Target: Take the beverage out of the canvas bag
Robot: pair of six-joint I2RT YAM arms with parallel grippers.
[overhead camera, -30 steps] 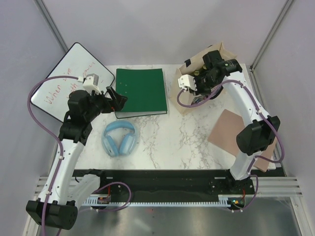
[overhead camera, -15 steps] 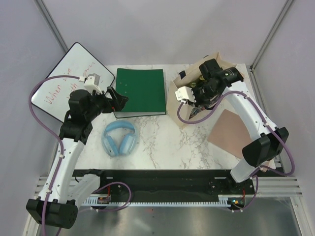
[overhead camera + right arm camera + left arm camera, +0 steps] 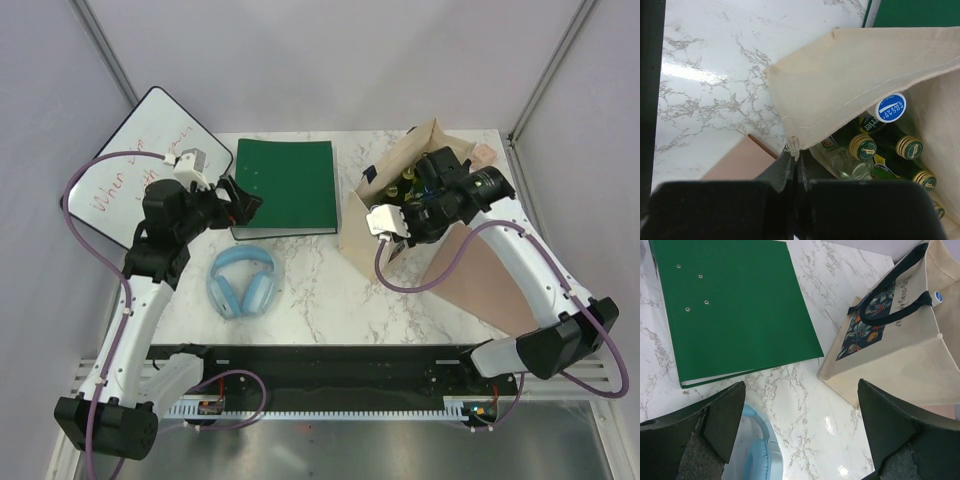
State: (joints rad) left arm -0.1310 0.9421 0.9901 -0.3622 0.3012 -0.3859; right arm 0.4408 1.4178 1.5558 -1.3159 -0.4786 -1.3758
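The canvas bag (image 3: 895, 365) sits on the far right part of the counter (image 3: 330, 300), just right of the green binder (image 3: 287, 185), mouth open upward. Our right hand (image 3: 794, 152) is clenched on the bag's rim at a corner seam, jaws pinched tight w/ cloth between them and nothing else in it. Our left hand (image 3: 243, 200) hangs released, jaws wide apart, above the counter btw binder and blue headphones (image 3: 242, 282), well apart from the bag.

The beverages are all inside, packed together: a bottle w/ a blue Pocari Sweat cap (image 3: 890, 107) and several green bottles w/ gold caps (image 3: 863, 145). We see caps, necks and parts of the bodies; the rest is hidden.

Handling, as we judge it:
- **Bag:** soft canvas w/ no stiffness, so the wall will fold or sag wherever it isn't held. Pinching the rim opens the mouth but won't steady the load. W/ that many bottles it's prob. heavy and may drag or tip if pulled sideways.
- **Green bottles:** they look like glass, i.e. rigid, smooth, slippery, breakable, and apt to knock vs. neighbours.
- **Blue-cap bottle:** prob. plastic, lighter, gives a bit under squeeze. Its cap is just beside the rim, so it's the easier pick.
- **Best hold:** round the neck just under the cap, coming straight down. Lift vertically so it doesn't snag the canvas edge.
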